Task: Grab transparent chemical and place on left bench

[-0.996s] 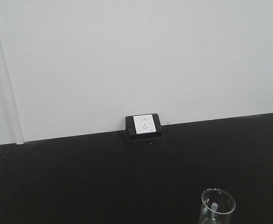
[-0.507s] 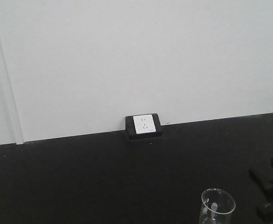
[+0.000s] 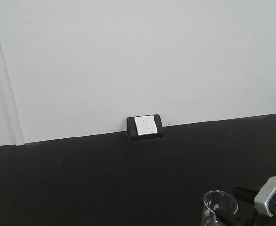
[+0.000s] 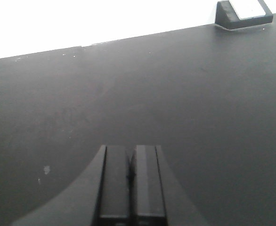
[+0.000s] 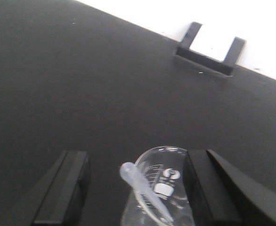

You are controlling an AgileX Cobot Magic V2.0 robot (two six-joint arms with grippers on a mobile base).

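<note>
The transparent chemical, a small clear glass beaker (image 3: 220,203) with white scale marks and a thin white stick inside, stands on a black worktop (image 3: 81,179) at the bottom right of the front view. In the right wrist view the beaker (image 5: 164,183) sits between the fingers of my right gripper (image 5: 135,157), which is open. The beaker is close against the right finger (image 5: 206,188), with a wide gap to the left finger (image 5: 65,188). My left gripper (image 4: 131,151) is shut and empty over bare black worktop. The left bench with three white bins is out of view.
A white wall socket in a black housing (image 3: 145,126) sits where the worktop meets the white wall; it also shows in the left wrist view (image 4: 244,10) and the right wrist view (image 5: 211,49). A grey part of my right arm (image 3: 271,195) shows beside the beaker.
My right arm has come into the front view from the right and closed in on the beaker. The beaker stays at about the same spot. The left gripper shows no earlier frame.
</note>
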